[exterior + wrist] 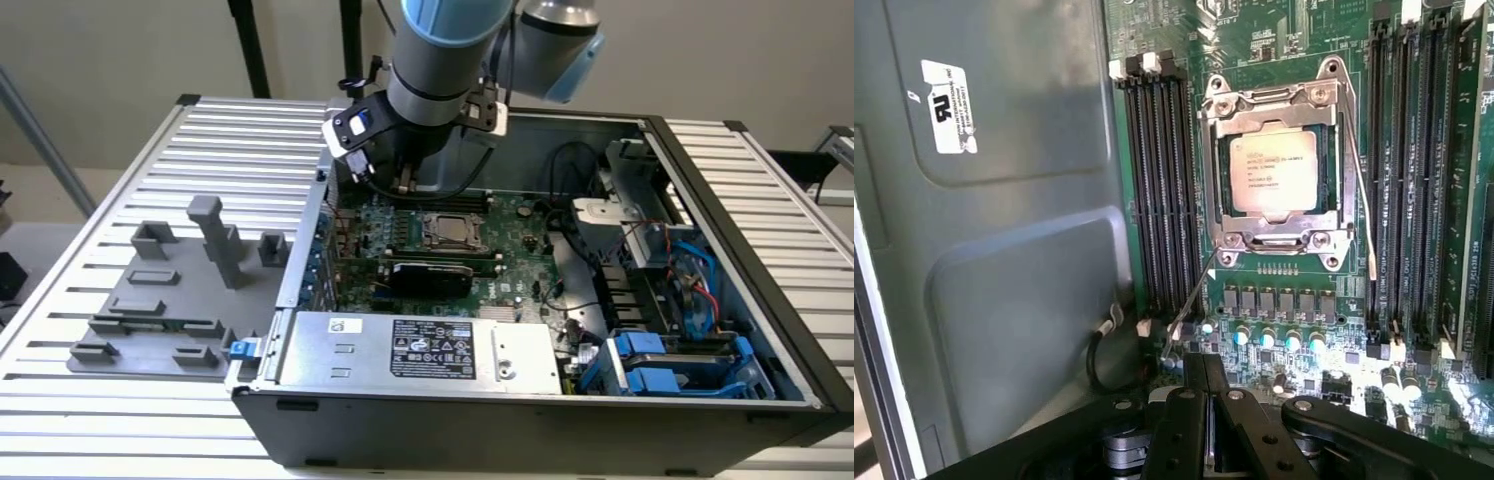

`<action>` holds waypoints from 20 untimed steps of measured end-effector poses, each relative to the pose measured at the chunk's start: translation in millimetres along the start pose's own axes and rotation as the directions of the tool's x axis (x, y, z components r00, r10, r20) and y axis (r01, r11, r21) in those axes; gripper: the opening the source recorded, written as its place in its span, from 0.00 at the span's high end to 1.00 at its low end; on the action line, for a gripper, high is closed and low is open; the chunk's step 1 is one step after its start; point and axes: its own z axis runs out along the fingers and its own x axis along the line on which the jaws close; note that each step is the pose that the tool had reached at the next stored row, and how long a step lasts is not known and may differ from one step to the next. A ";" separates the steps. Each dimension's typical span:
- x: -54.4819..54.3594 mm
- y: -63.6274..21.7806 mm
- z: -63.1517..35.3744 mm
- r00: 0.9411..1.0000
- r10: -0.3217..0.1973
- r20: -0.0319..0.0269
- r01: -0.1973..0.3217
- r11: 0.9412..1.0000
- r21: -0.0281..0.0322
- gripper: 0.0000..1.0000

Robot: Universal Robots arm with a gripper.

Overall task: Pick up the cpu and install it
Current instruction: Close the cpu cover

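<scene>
Ribbed aluminium slats form the counter (227,150), carrying a grey fixture plate (147,300) at the exterior view's left and an open computer case (507,430) beside it, with a pale wall (120,50) behind. I see the cpu (1272,175) seated in its socket (1226,105) on the motherboard (1284,290) inside that case. The jaws hang over the board near it, closed and empty.

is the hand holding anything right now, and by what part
Nothing is held: the hand is shut and empty. The flat silvery square cpu lies in its metal-framed socket, apart from it.
</scene>
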 end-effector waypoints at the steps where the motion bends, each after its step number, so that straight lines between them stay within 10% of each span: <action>1: 0.0 0.0 0.0 1.000 0.000 -0.002 0.000 1.000 0.000 0.89; 20: 0.0 0.0 0.0 0.999 -0.005 -0.033 0.005 1.000 0.004 0.89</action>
